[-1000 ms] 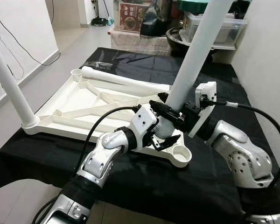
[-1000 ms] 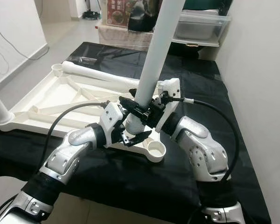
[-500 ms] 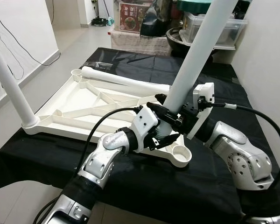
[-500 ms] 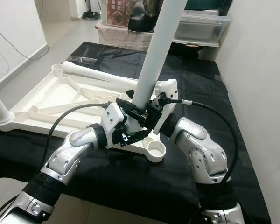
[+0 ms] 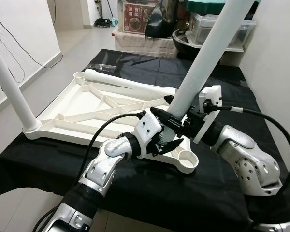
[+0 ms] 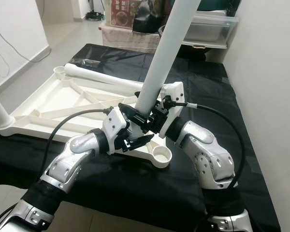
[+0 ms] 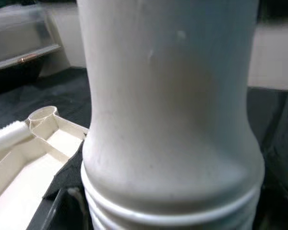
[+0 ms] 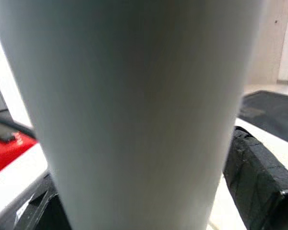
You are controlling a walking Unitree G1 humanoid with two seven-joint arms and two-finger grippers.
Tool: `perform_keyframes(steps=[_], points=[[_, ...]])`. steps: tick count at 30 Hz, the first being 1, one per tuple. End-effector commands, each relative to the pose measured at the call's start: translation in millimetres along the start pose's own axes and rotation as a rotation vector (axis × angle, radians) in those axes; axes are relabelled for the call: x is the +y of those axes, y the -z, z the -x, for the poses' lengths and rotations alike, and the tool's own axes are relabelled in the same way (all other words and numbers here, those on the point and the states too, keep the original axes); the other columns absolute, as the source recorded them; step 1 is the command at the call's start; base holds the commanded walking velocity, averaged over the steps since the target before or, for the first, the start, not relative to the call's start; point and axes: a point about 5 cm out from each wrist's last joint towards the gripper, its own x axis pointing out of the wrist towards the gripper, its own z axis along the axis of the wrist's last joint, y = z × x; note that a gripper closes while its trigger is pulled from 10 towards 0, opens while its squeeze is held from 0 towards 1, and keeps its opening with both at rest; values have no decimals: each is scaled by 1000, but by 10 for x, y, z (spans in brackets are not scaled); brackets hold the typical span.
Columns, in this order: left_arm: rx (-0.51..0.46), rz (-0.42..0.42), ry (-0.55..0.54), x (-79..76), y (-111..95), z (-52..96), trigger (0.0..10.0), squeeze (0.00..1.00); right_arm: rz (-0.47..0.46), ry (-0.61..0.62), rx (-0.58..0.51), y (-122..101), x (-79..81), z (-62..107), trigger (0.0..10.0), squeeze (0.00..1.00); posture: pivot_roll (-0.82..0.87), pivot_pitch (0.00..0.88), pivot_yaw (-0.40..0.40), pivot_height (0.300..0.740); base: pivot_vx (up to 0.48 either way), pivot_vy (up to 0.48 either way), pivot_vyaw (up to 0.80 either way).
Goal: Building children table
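A white tabletop lies upside down on the black-draped table. One white leg stands in its near left corner socket. A second white leg leans up and to the right over the near right corner. My right gripper is shut around its lower shaft. My left gripper is just below, open around the leg's ribbed threaded end. The shaft looms close in the right wrist view. An empty round socket sits at the corner beside both grippers. A third leg lies loose along the far rim.
The black cloth hangs over the table's edges. Boxes and a clear plastic bin crowd the far end. A wall runs close on the right. Open floor with cables lies to the left.
My left gripper has shifted slightly, still around the leg's threaded end. The leg leans slightly more to the right.
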Motion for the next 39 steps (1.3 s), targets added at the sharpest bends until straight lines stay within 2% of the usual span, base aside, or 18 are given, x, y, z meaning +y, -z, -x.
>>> perform_keyframes(steps=[1, 9, 19, 20, 22, 23, 33, 39], points=[[22, -5, 19, -50, 51, -1, 10000, 0, -4, -10, -33, -71, 5, -18, 10000, 0, 64, 17, -79, 740, 0, 0, 0], [24, -3, 14, -70, 72, -12, 10000, 0, -20, -18, -78, -194, -3, -41, 10000, 0, 62, 24, -80, 740, 0, 0, 0], [34, -5, 21, -83, 104, -5, 10000, 0, -29, -34, -72, -191, 24, -56, 10000, 0, 60, 27, -81, 740, 0, 0, 0], [37, -6, 22, -84, 109, 0, 10000, 0, -32, -36, -70, -188, 26, -57, 3529, 0, 60, 27, -81, 740, 0, 0, 0], [37, -6, 22, -84, 112, 0, 10000, 0, -35, -37, -70, -187, 27, -58, 3529, 0, 58, 27, -79, 740, 0, 0, 0], [38, -5, 23, -84, 115, 2, 10000, 0, -36, -37, -69, -185, 26, -58, 0, 0, 58, 27, -79, 740, 0, 0, 0], [42, -1, 18, -68, 124, 17, 10000, 0, -38, -49, -58, -170, 43, -57, 0, 0, 58, 28, -80, 740, 0, 0, 0], [64, 37, 10, -50, 150, 12, 10000, 0, -37, -43, -55, -165, 38, -53, 0, 0, 57, 27, -79, 740, 0, 0, 0]])
